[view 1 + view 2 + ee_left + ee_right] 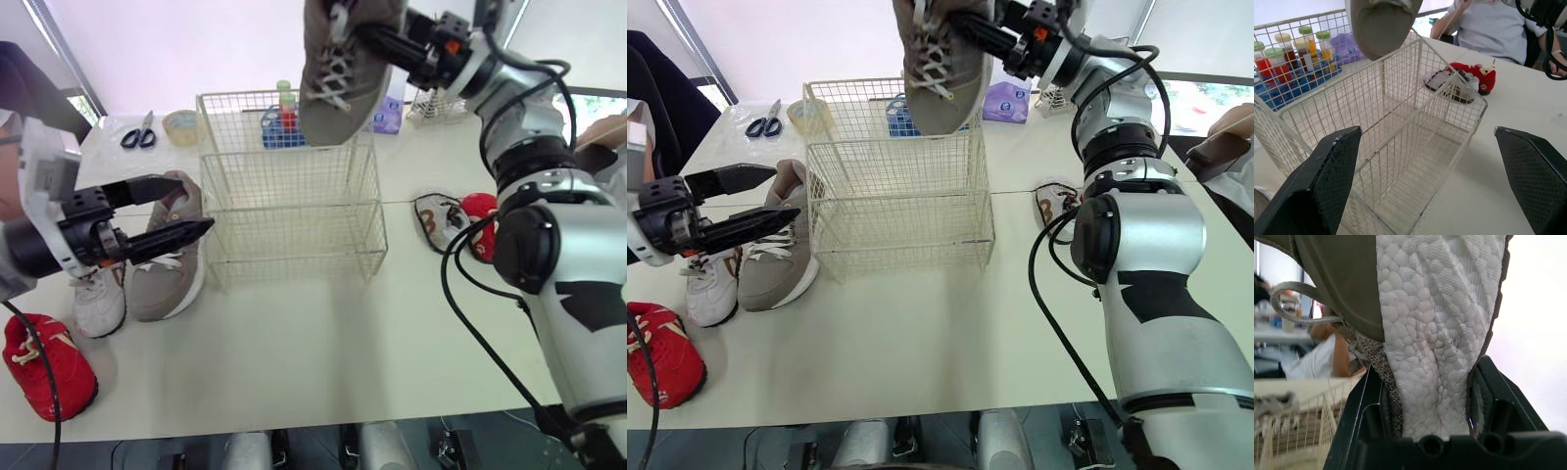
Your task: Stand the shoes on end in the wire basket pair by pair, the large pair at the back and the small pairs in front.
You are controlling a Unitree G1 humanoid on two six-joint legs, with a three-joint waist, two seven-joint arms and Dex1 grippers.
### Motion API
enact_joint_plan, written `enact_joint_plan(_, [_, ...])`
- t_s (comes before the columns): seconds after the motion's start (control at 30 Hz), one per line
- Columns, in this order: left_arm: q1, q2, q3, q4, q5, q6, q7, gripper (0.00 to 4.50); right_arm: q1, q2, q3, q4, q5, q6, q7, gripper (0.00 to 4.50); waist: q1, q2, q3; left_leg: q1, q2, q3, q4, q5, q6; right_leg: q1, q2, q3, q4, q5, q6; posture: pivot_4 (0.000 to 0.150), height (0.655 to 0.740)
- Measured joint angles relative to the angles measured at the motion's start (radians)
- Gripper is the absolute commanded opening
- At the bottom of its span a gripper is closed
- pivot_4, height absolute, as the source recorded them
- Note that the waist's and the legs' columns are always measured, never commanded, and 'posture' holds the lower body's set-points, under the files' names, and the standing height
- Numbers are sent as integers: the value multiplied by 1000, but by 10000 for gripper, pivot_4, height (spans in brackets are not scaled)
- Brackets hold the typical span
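Observation:
My right gripper [377,37] is shut on a large grey-brown shoe [338,73], holding it toe down above the back of the white wire basket [294,196]. In the right wrist view the shoe's white sole edge fills the space between the jaws. The matching grey shoe [167,250] lies on the table left of the basket, beside a small white shoe [98,299]. A red shoe [44,362] lies at the near left. My left gripper [176,211] is open over the grey shoe, holding nothing. A small grey and red pair [456,220] lies right of the basket.
Behind the basket stand a blue rack of bottles [282,122], a tape roll [181,125], scissors [140,133] and a purple pack [389,113]. A person [1493,24] sits at the far right of the table. The table's near middle [323,362] is bare.

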Motion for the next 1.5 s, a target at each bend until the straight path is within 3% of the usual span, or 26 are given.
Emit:
enact_joint_plan(0.2, [28, -20, -1, -1, 3, -4, 3, 44784, 18, 28, 6, 9, -34, 82, 96, 15706, 3, 0, 0, 0, 0, 0, 0, 0, 0, 0, 0, 0, -1, 0, 0, 1500, 7357])
enact_joint_plan(0.33, [37, -31, -9, -5, 10, -9, 10, 44784, 60, 62, -12, 18, -36, 71, 30, 15706, 3, 0, 0, 0, 0, 0, 0, 0, 0, 1, 0, 0, 0, 0, 0, 1500, 7357])
enact_joint_plan(0.53, [36, -29, -9, -13, 11, -17, 20, 45000, 102, 49, -28, 43, -51, 83, -42, 44754, 3, 0, 0, 0, 0, 0, 0, 0, 0, 1, 0, 0, 0, 0, 0, 1500, 7357])
enact_joint_plan(0.87, [-5, -31, -51, -7, 12, -27, 20, 45000, 103, -34, -70, -7, -34, 78, 10, 44754, 2, 0, 0, 0, 0, 0, 0, 0, 0, 1, 0, 0, 0, 0, 0, 1500, 7357])
enact_joint_plan(1.17, [-27, -34, -89, 32, 51, -46, 4, 45000, 108, -122, -121, -113, 17, 40, -55, 44754, 3, 0, 0, 0, 0, 0, 0, 0, 0, 1, 0, 0, 0, 0, 0, 1500, 7357])
enact_joint_plan(1.33, [-56, -28, -91, 126, 130, -70, -4, 45000, 139, -142, -120, -311, 87, 170, -1, 44754, 2, 0, 0, 0, 0, 0, 0, 0, 0, 1, 1, 0, 1, 0, 0, 1500, 7357])
enact_joint_plan(1.5, [-78, -19, -126, 217, 243, -117, -34, 45000, 262, -119, -80, -650, 189, 432, -26, 44754, 4, 0, 0, 0, 0, 0, 0, 0, 0, 0, 0, 0, 1, 0, 0, 1500, 7357])
